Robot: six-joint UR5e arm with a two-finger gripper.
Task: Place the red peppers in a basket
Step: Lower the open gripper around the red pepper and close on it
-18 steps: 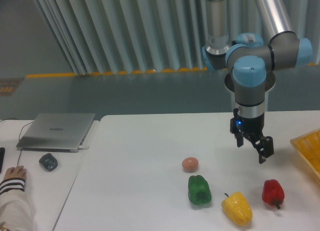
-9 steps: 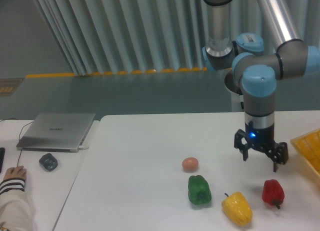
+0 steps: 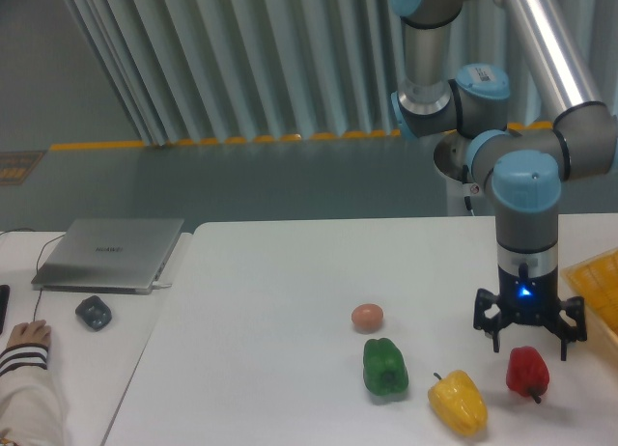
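Directly under the spread fingers (image 3: 530,343), red pepper (image 3: 527,371) on the table, untouched, centred between them.

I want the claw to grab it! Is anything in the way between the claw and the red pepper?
No. The camera shows the open claw just above the red pepper, with nothing between them.

We are seeing a glossy, smooth red pepper (image 3: 527,371), and the yellow pepper (image 3: 459,402) and green pepper (image 3: 385,366) are shining in the same waxy way. The basket (image 3: 598,288) is looking like yellow plastic lattice. The gripper (image 3: 529,336) is showing matt black fingers under an arm (image 3: 526,205) of brushed grey metal with smooth blue plastic caps. The table (image 3: 270,301) is looking matt white, and the laptop (image 3: 111,253) is showing a dull silver metal lid.
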